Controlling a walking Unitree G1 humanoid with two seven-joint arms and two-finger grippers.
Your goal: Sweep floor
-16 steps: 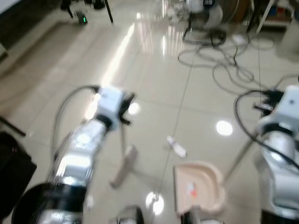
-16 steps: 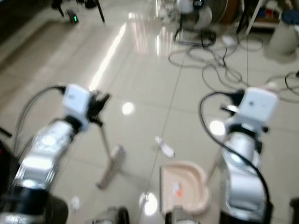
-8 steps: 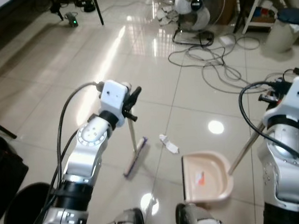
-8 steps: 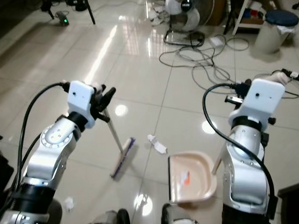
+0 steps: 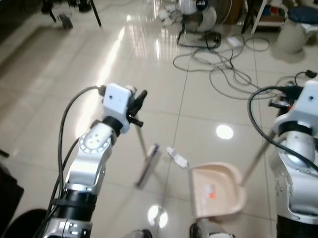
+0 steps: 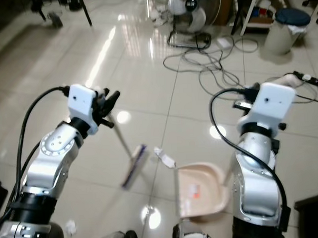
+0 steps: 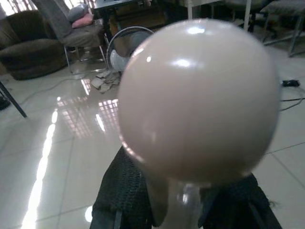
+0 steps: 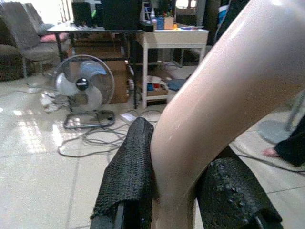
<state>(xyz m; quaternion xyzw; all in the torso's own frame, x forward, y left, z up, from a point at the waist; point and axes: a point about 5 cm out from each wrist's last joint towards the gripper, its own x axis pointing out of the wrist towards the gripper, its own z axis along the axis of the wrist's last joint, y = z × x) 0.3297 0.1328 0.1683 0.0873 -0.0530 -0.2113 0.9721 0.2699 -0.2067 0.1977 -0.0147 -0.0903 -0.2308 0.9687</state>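
**Q:** What did each hand hold?

**A:** The left hand (image 5: 138,101) was clamped on the top of the broom handle (image 5: 138,134); in the left wrist view its two black fingers (image 7: 121,191) pressed on either side of the rounded handle end (image 7: 198,98). The right hand (image 8: 183,191) was closed on the pale dustpan handle (image 8: 214,95), one finger (image 8: 131,167) on each side of it.

**Q:** Where did the sweeping things lie?

**A:** The broom handle slanted down from the left hand to the broom head (image 5: 148,165), which rested on the glossy tiled floor (image 5: 146,61). A crumpled white scrap (image 5: 177,156) lay just beside the broom head, between it and the dustpan (image 5: 217,191). The dustpan sat on the floor in front of the robot, its open edge facing the broom, with a small reddish bit (image 5: 209,190) inside it. Its long handle (image 5: 255,157) rose toward the right arm.

**Q:** What stood in the background?

**A:** A floor fan (image 5: 199,6) and loose cables (image 5: 220,69) lay farther back, and a whitish trash bin with a dark blue lid stood at the far right.
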